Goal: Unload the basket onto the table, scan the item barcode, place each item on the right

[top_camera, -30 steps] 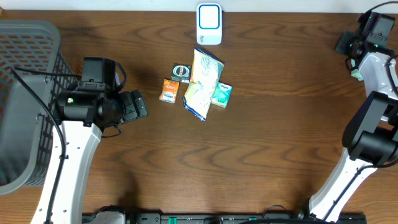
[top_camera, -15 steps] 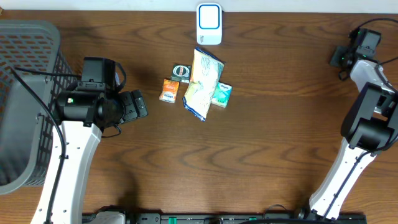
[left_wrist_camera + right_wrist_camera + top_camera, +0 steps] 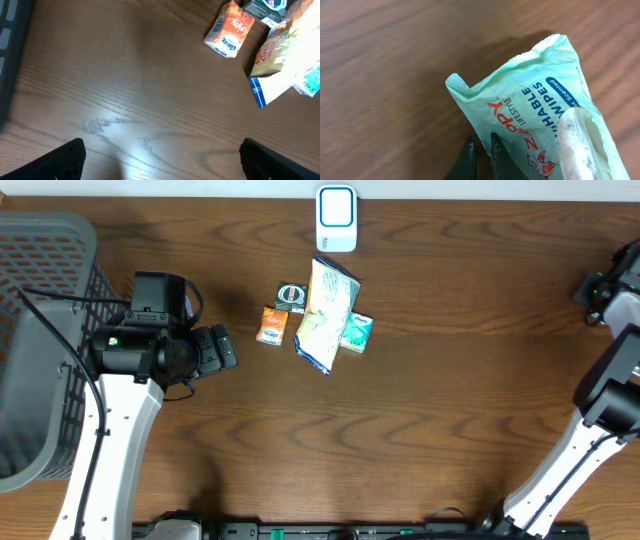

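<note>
**Operator:** Where is the item, and what has hold of it?

**Describer:** In your right wrist view, a mint-green wipes pack (image 3: 540, 125) fills the lower right of the frame. The right gripper (image 3: 481, 150), at bottom centre, is pressed together on the pack's near edge and pinches the film. You cannot tell whether the pack also touches the table (image 3: 380, 75). The overhead view does not show the pack. There the right arm (image 3: 610, 370) sits at the far right edge. Your left gripper (image 3: 226, 347) is spread wide and holds nothing. It sits left of centre, near the basket (image 3: 40, 300).

**Operator:** How will it handle?

**Describer:** Judge it light, soft and slick. It is a film pouch, likely to sag and wrinkle, as its puckered end seam suggests. Pinched at one edge, it may swing or twist. Take hold of a flat sealed edge rather than the bulging middle, so the printed panel stays taut. No barcode shows on the face you can see.

**Operator:** What differs from a second ago?

**Describer:** The right arm has swung out of the upper right corner and down along the right edge. It is now farther from the white scanner (image 3: 336, 218) at top centre. The left arm and the cluster of packets (image 3: 326, 315) below the scanner have not moved.
</note>
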